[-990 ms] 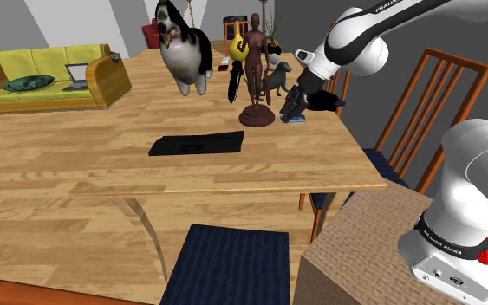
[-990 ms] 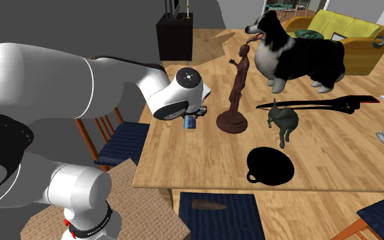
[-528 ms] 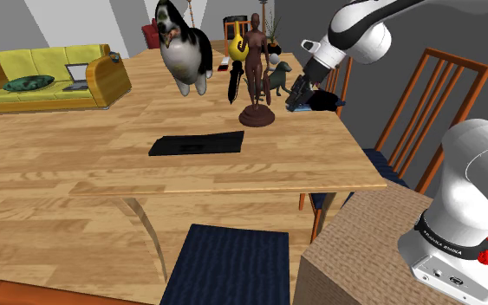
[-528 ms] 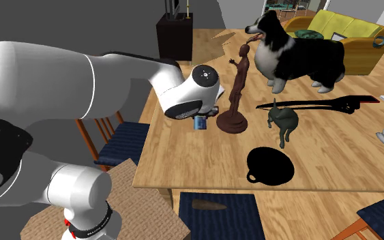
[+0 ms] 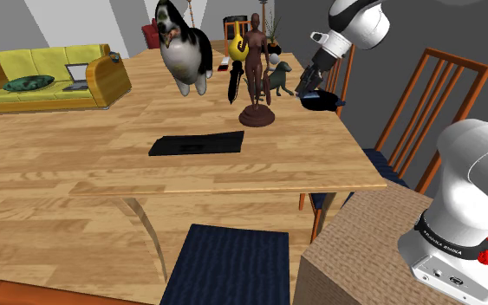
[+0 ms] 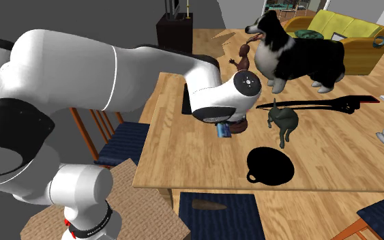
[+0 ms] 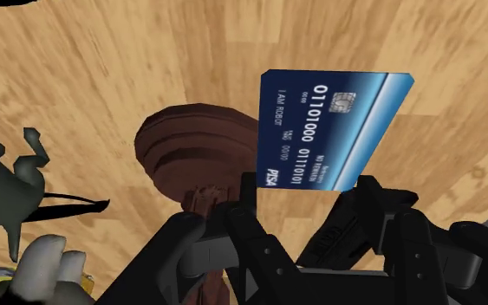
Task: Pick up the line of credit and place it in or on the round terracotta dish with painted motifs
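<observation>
The jaws are closed on one edge of a blue bank card (image 7: 333, 130) printed with white numerals and a silver chip, holding it in the air above the light wooden tabletop (image 6: 333, 163). Just beside the card is the round base of a brown wooden mannequin figure (image 7: 200, 147), and a dark green animal figurine (image 6: 283, 121) stands near that. The round black dish (image 6: 270, 166), which has a small loop handle, lies on the tabletop apart from the card, lower and further to the second exterior view's right.
</observation>
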`<action>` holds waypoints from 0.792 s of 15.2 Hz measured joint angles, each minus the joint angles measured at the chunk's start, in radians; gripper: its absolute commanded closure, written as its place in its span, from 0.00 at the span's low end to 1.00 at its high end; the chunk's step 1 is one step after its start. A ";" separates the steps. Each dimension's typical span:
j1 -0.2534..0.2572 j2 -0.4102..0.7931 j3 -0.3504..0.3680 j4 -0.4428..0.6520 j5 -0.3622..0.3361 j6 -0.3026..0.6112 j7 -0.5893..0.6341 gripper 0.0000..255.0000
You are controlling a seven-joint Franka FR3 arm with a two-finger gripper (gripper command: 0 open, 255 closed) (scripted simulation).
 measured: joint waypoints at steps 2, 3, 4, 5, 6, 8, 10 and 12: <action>0.070 0.074 -0.121 0.061 0.074 -0.054 -0.081 1.00; 0.147 0.183 -0.256 0.108 0.156 -0.118 -0.160 1.00; 0.063 0.271 -0.211 0.150 0.261 -0.175 -0.233 1.00; 0.023 0.379 -0.232 0.194 0.363 -0.252 -0.303 1.00; -0.061 0.468 -0.201 0.247 0.448 -0.325 -0.360 1.00; -0.220 0.578 -0.120 0.340 0.536 -0.419 -0.417 1.00; -0.378 0.683 -0.047 0.447 0.607 -0.508 -0.458 1.00; -0.482 0.743 -0.012 0.532 0.638 -0.572 -0.475 1.00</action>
